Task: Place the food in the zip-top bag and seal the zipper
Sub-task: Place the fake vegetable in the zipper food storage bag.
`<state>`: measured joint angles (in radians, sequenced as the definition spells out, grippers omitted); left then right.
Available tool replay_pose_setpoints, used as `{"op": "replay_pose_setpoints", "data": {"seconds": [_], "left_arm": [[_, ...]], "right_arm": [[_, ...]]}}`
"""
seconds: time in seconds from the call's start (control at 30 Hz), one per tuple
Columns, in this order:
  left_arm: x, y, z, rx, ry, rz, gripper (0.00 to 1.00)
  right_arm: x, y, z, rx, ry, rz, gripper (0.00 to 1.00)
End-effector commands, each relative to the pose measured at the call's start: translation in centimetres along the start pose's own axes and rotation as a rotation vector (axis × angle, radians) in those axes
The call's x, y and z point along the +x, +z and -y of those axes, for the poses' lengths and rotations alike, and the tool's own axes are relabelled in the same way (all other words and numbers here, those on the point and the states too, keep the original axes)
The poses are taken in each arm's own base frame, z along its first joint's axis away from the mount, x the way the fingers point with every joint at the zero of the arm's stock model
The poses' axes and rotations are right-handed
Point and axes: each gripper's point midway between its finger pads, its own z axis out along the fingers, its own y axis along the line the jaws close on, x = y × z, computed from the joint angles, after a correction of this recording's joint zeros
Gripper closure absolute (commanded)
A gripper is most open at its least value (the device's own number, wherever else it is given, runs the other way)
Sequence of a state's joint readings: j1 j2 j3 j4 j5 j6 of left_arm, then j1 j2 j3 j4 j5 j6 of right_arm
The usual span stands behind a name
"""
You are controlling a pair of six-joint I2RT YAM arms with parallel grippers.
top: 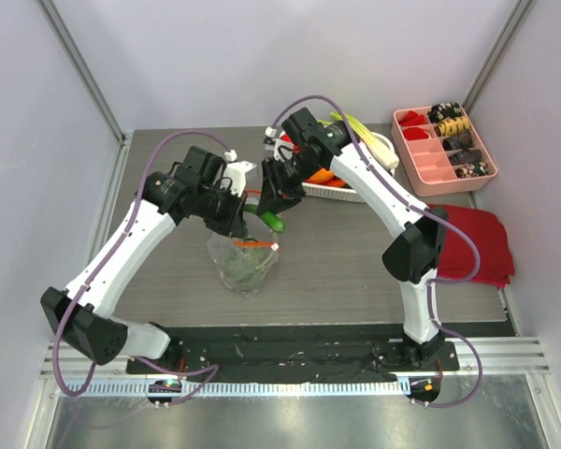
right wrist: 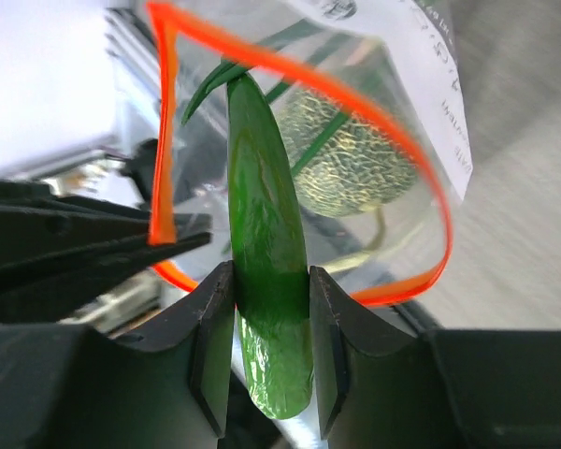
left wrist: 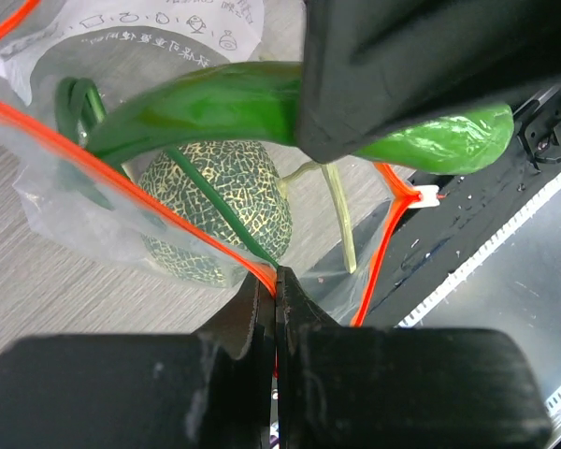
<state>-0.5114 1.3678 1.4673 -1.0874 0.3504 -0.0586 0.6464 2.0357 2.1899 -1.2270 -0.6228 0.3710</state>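
- Zip-top bag (top: 246, 265) stands on the table, mouth open, netted melon (left wrist: 215, 210) inside.
- Left gripper (left wrist: 277, 285), angled down, pinches the bag's zipper (right wrist: 164, 140).
- Right gripper (right wrist: 269, 292), above the bag, clamps the cucumber (right wrist: 262, 168) at its mouth.

The only print I find is on the white patch (left wrist: 164, 33) of the zip-top bag (left wrist: 70, 210), upper left in my left wrist view: rows of small grey characters and round icons, too blurred to read.
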Motion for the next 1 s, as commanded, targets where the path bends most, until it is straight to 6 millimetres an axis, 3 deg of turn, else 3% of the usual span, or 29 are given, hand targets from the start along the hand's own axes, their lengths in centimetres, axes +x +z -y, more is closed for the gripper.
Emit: {"op": "replay_pose_setpoints", "data": {"seconds": [0.0,0.27,0.37,0.4,0.43,0.5,0.6,0.7,0.83,0.97], "left_arm": [[-1.3,-0.8,0.4,0.002,0.043,0.079,1.00],[-1.0,-1.0,1.2,0.039,0.034,0.082,1.00],[-1.0,-1.1,1.8,0.072,0.030,0.089,1.00],[-1.0,-1.1,1.9,0.074,0.022,0.093,1.00],[-1.0,-1.1,1.9,0.074,0.021,0.095,1.00],[-0.9,-1.3,1.9,0.077,0.018,0.097,1.00],[-1.0,-1.7,1.7,0.099,-0.029,0.113,1.00],[-1.3,-2.0,0.8,0.130,-0.107,0.128,1.00],[-1.8,-2.4,-0.7,0.176,-0.212,0.143,1.00],[-1.8,-2.4,-1.0,0.185,-0.205,0.152,1.00]], "right_arm": [[-1.6,0.4,-1.6,-0.132,0.214,-0.016,0.99],[-2.5,1.0,-1.9,-0.056,0.204,0.068,0.99],[-3.1,1.2,-1.9,-0.018,0.175,0.107,0.68],[-3.3,1.0,-2.0,-0.010,0.169,0.122,0.42],[-3.4,0.8,-2.3,-0.017,0.162,0.126,0.31],[-3.5,0.2,-3.1,-0.042,0.113,0.140,0.19],[-4.6,-1.7,-3.6,-0.073,0.037,0.196,0.13],[-6.8,-4.6,-2.7,-0.063,-0.044,0.291,0.10],[-9.1,-8.6,-0.1,-0.058,-0.121,0.379,0.07],[-11.5,-13.0,5.1,0.063,-0.288,0.492,0.10]]}}
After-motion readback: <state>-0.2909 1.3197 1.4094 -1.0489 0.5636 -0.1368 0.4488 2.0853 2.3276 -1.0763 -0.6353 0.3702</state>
